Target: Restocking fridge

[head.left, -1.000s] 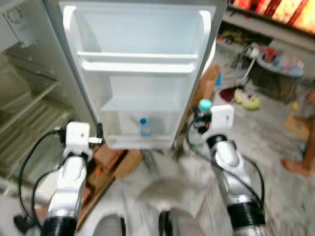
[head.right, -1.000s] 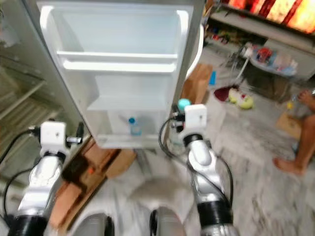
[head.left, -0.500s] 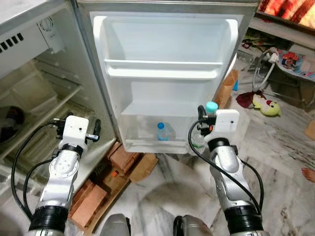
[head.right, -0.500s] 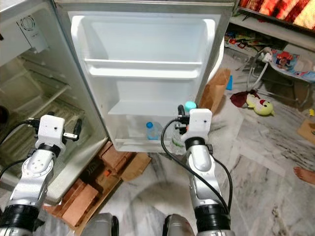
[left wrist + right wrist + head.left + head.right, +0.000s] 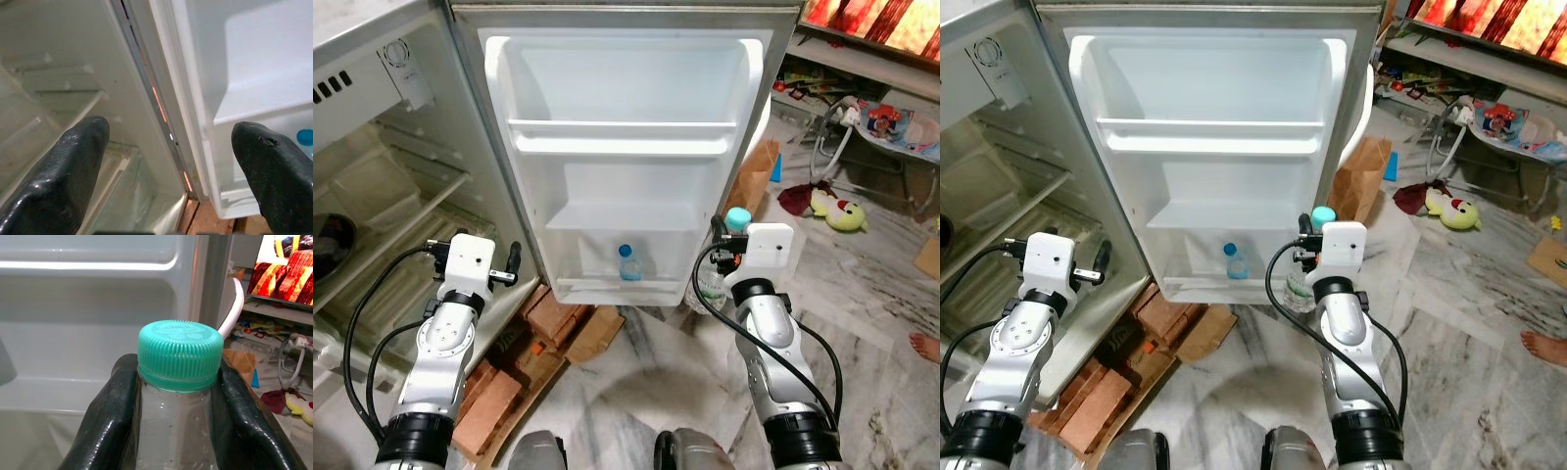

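In the left eye view, a clear bottle [image 5: 713, 284] with a teal cap [image 5: 737, 217] is held upright, its long axis vertical and cap uppermost, just beside the right edge of the open fridge door [image 5: 626, 157]. A second bottle with a blue cap [image 5: 628, 263] is seen standing upright in the door's lowest shelf [image 5: 622, 289]. The left gripper [image 5: 512, 266] is raised near the hinge side, in front of the fridge interior [image 5: 382, 225]. Bricks [image 5: 543, 318] are seen under the fridge, on a marble floor [image 5: 862, 323] strewn with a paper bag [image 5: 756, 176] and a soft toy [image 5: 830, 206].

In the left wrist view, the left gripper's fingers [image 5: 68, 166] are spread wide with nothing between them — the hinge seam lies beyond.

In the right wrist view, the right gripper [image 5: 175, 406] is clamped on the bottle's neck, just beneath the ribbed cap.
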Controlling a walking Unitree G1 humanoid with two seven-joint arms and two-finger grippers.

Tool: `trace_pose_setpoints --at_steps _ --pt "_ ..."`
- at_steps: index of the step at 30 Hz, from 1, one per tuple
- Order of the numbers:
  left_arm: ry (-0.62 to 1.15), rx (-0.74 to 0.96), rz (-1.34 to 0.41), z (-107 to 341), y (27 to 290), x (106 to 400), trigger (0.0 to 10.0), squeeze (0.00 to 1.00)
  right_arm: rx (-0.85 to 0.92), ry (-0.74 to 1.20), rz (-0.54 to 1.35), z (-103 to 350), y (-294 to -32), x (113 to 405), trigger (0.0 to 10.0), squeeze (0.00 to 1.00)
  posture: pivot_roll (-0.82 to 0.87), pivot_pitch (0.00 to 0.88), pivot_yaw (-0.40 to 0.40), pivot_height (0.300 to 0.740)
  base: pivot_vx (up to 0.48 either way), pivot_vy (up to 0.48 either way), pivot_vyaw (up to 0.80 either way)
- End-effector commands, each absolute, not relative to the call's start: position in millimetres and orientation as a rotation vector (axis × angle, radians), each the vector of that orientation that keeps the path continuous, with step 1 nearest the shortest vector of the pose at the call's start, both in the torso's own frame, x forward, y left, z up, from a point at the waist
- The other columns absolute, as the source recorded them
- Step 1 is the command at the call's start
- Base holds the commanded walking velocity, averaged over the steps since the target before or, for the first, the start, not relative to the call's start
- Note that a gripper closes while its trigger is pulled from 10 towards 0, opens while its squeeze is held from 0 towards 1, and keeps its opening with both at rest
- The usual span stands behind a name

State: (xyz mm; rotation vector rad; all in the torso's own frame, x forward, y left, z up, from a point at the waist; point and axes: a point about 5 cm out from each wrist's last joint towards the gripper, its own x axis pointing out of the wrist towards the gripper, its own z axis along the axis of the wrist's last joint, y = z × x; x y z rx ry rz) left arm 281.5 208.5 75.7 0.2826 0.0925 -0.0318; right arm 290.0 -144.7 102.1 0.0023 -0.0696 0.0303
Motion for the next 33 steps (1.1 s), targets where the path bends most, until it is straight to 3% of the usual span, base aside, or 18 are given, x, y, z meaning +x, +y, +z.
trace_pose_setpoints --at_steps 1,11,20,33 --pt "0.082 0.290 -0.024 79 211 280 10.0 0.00 0.004 -0.101 0.040 108 -143 293 10.0 0.00 0.03 0.069 -0.044 0.740 0.000 0.000 0.00" --pt "0.066 0.253 -0.044 78 202 282 10.0 0.00 -0.020 -0.121 0.057 114 -144 295 10.0 0.00 0.01 0.071 -0.054 0.740 0.304 0.000 0.00" --pt "0.066 0.238 -0.067 77 197 282 10.0 0.00 -0.028 -0.115 0.053 113 -145 293 10.0 0.00 0.00 0.078 -0.060 0.740 0.343 0.332 0.00" --pt "0.076 0.241 -0.064 76 198 277 10.0 0.00 -0.048 -0.103 0.040 110 -145 291 10.0 0.00 0.01 0.093 -0.069 0.740 0.000 0.000 0.00"
